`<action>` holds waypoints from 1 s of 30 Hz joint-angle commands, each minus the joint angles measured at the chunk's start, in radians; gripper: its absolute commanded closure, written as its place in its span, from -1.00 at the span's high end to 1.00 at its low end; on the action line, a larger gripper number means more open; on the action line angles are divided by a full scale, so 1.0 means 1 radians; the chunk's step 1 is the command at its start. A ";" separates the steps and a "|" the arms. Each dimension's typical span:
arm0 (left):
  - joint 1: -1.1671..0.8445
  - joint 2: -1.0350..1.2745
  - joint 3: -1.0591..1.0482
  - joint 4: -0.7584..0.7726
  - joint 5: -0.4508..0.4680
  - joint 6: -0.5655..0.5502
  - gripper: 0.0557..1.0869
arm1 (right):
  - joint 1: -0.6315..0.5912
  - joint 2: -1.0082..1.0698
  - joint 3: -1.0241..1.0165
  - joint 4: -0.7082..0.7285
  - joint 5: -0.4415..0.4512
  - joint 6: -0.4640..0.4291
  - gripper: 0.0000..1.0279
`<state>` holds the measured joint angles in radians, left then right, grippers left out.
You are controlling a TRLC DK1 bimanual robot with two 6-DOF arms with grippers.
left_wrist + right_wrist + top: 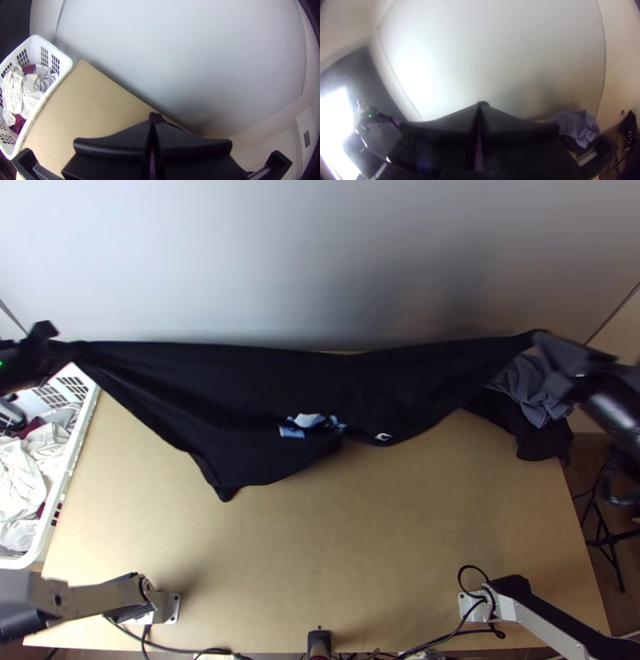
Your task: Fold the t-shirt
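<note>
Black t-shirt [264, 396] is up at the table's [384, 540] far edge, pulled wide between both arms. Upper edge taut, rest hanging in loose folds, one corner pointing toward the near left. White-and-blue print bunched near the middle. Left gripper [70, 348]: fingers together, clamped on one end of the shirt. Right gripper [539, 338]: same, on the other end. Grey and black clothes [534, 390] heaped at the far right corner. White laundry basket [67, 63] with clothes beside the left edge.
</note>
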<state>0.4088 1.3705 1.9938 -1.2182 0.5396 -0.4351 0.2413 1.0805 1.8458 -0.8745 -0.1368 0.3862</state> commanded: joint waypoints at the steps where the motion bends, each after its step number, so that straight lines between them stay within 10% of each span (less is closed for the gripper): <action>1: 0.012 -0.159 0.062 -0.003 0.033 -0.028 -0.92 | -0.020 -0.001 0.182 -0.046 0.000 0.037 -0.95; 17: 0.018 -0.427 0.060 0.203 0.091 -0.263 -0.92 | -0.013 -0.013 0.533 -0.018 -0.017 0.152 -0.95; 30: 0.019 -0.640 0.062 0.313 -0.063 -0.344 -0.92 | -0.042 -0.241 0.533 0.039 -0.009 0.177 -0.95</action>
<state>0.4316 0.8402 2.0548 -0.9649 0.5407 -0.7521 0.2169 0.9501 2.3730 -0.8597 -0.1493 0.5522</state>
